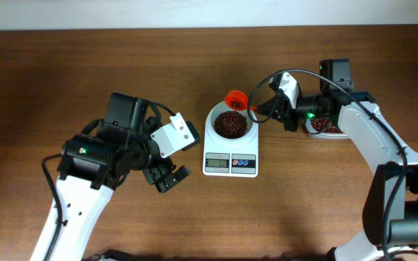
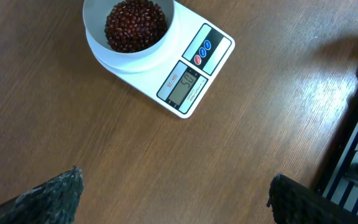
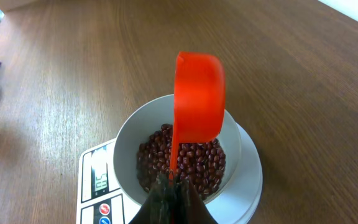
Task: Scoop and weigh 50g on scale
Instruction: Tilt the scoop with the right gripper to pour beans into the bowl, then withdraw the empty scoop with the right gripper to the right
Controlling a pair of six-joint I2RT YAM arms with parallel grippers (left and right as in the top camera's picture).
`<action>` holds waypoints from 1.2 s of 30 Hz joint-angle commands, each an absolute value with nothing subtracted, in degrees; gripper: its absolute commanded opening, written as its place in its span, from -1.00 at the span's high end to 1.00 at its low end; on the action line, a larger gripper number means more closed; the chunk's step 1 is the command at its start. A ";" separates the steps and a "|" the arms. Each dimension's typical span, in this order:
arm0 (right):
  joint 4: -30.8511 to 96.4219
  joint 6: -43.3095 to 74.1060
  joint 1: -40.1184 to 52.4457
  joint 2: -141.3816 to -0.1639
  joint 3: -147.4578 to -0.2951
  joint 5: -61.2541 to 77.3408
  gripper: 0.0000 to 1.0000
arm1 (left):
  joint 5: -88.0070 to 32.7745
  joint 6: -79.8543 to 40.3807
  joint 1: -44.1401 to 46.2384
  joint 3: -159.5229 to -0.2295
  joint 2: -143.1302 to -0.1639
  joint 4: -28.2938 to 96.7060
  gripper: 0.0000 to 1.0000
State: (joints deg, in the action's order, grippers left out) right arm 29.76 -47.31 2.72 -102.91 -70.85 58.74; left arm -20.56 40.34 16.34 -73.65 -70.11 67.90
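**A:** Where is the small white digital kitchen scale?

**B:** In the middle of the brown wooden table, with its grey display and blue and red buttons on the robot's side. The round white bowl on top holds a heap of dark red beans.

**A:** And the orange-red plastic scoop?

**B:** It hangs over the bowl's far rim, above the beans. Its handle runs down into the right hand.

**A:** How is that hand set?

**B:** Pressed together, pinching the scoop's thin handle.

**A:** And the left hand?

**B:** Spread wide and holding nothing. It hovers over bare table to the left of the scale, near it but apart.

**A:** Can you read the display?

**B:** The digits show, but they are too small to be sure of.

**A:** Anything further out?

**B:** A clear plastic tub with more red beans in it. It sits to the right of the scale, partly hidden under the right arm.
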 commanded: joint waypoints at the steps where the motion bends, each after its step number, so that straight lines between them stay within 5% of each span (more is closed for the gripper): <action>1: 30.28 -47.33 2.98 -101.58 -70.72 60.18 0.92 | -21.37 41.28 16.51 -73.97 -70.17 67.81 -0.98; 13: 30.83 -33.52 2.98 -101.58 -70.72 60.90 0.92 | -21.37 41.28 16.51 -73.97 -70.17 67.79 -0.98; 29: 30.83 15.25 2.98 -101.58 -70.72 60.88 0.90 | -21.37 41.28 16.51 -73.97 -70.17 67.79 -0.98; 36: 30.85 22.17 2.92 -101.56 -70.72 69.54 0.92 | -21.37 41.28 16.51 -73.97 -70.17 67.79 -0.98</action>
